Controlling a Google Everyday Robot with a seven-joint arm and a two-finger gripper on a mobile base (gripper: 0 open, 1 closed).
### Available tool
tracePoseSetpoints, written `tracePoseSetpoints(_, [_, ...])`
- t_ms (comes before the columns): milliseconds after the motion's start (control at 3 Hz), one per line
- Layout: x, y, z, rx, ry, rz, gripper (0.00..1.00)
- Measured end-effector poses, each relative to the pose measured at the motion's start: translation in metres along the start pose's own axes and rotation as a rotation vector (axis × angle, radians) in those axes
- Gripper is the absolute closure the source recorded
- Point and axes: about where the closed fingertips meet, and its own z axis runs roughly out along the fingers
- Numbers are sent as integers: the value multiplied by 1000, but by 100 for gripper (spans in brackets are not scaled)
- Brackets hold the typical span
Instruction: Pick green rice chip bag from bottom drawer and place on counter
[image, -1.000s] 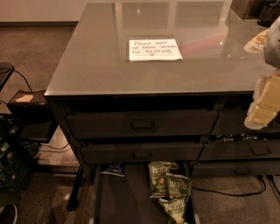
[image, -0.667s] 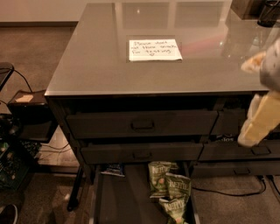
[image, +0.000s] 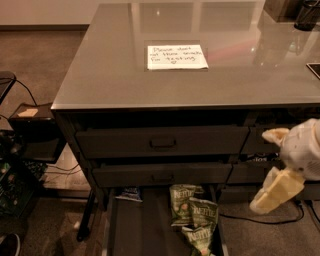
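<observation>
Gripper at right edge of frame, fingers spread apart and empty; green bags lie lower centre in open bottom drawer.

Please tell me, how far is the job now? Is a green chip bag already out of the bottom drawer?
Done: the wide, dark bottom drawer is pulled open. In hand: nothing; the cream two-finger gripper hangs open and empty, right of that drawer. Left: the green rice chip bags lie inside the drawer, so grasping one, lifting it and placing it on the glossy grey counter all remain.
</observation>
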Motion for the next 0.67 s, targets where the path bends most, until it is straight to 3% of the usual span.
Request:
tracePoseSetpoints(333, [34, 10, 54, -27, -84, 102, 0])
tracePoseSetpoints(667, [34, 10, 54, -27, -84, 101, 0])
